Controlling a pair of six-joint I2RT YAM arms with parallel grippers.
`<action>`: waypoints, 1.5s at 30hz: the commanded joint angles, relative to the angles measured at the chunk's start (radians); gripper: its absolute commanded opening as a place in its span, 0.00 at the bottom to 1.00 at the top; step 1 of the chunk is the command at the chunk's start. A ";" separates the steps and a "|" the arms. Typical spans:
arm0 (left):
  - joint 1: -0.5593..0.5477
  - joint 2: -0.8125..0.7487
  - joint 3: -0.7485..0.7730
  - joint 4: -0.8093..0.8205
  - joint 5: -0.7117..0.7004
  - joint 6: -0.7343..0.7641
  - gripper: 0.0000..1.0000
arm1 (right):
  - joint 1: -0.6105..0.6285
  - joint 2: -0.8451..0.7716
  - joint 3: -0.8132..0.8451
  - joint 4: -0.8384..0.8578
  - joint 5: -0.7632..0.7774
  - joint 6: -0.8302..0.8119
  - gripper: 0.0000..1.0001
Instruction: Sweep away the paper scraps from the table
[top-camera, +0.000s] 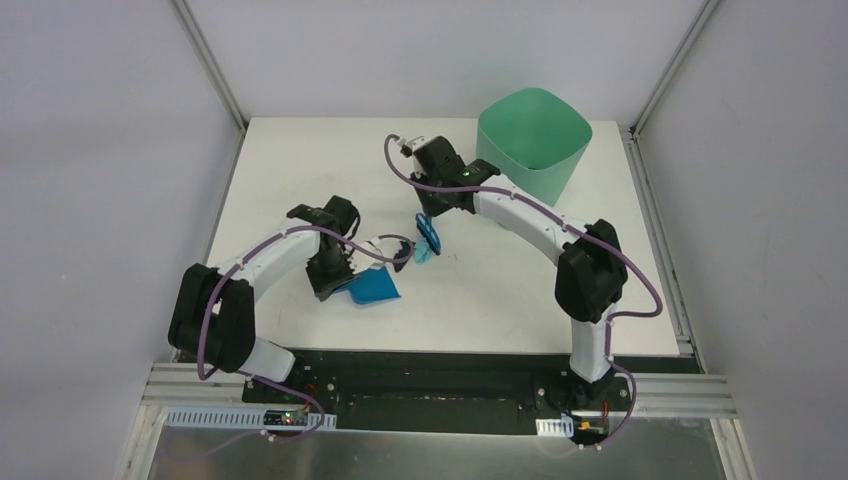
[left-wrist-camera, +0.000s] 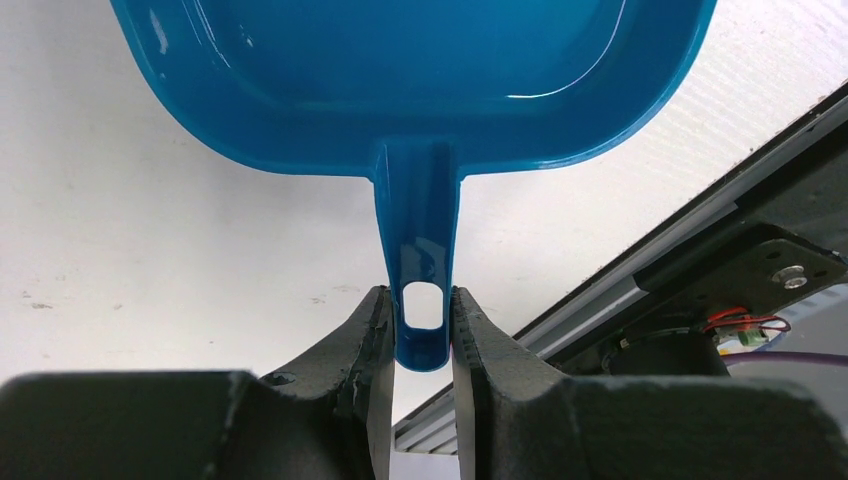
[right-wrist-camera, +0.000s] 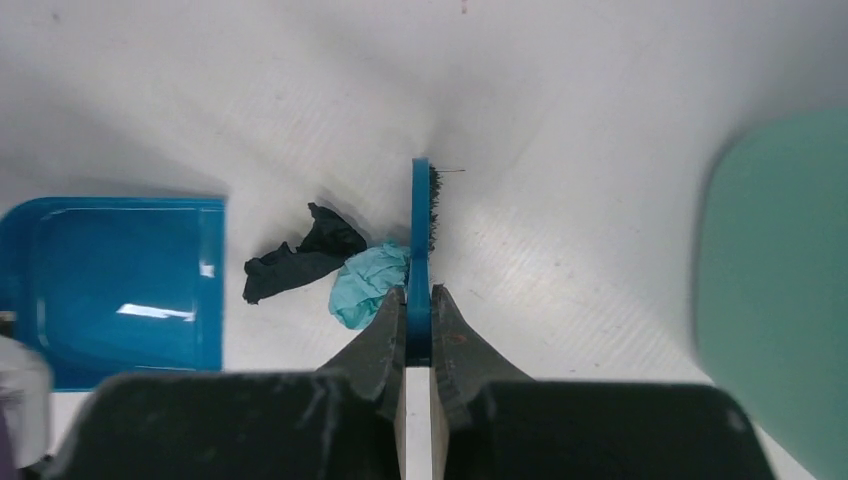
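My left gripper (left-wrist-camera: 420, 330) is shut on the handle of the blue dustpan (left-wrist-camera: 420, 80), which lies on the white table (top-camera: 500, 300) left of centre (top-camera: 375, 288). My right gripper (right-wrist-camera: 418, 318) is shut on the handle of the blue hand brush (right-wrist-camera: 420, 230), held on edge with its black bristles to the right. A black paper scrap (right-wrist-camera: 295, 262) and a light teal scrap (right-wrist-camera: 365, 282) lie against the brush's left side, between it and the dustpan's open mouth (right-wrist-camera: 120, 285). In the top view the brush (top-camera: 430, 235) and the teal scrap (top-camera: 421, 255) sit just right of the dustpan.
A green bin (top-camera: 532, 140) stands at the back right of the table, also at the right edge of the right wrist view (right-wrist-camera: 780, 290). The table's black front edge and metal rail (left-wrist-camera: 700, 250) lie close in front of the dustpan handle.
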 joint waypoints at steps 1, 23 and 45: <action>-0.031 0.014 0.022 0.030 0.000 -0.032 0.02 | 0.026 0.026 0.055 -0.043 -0.143 0.098 0.00; -0.047 -0.074 -0.029 0.102 0.018 -0.047 0.00 | 0.068 -0.081 0.131 -0.078 -0.287 0.092 0.00; -0.047 -0.160 -0.132 0.088 0.062 0.003 0.00 | 0.067 -0.087 0.023 -0.056 0.214 -0.181 0.00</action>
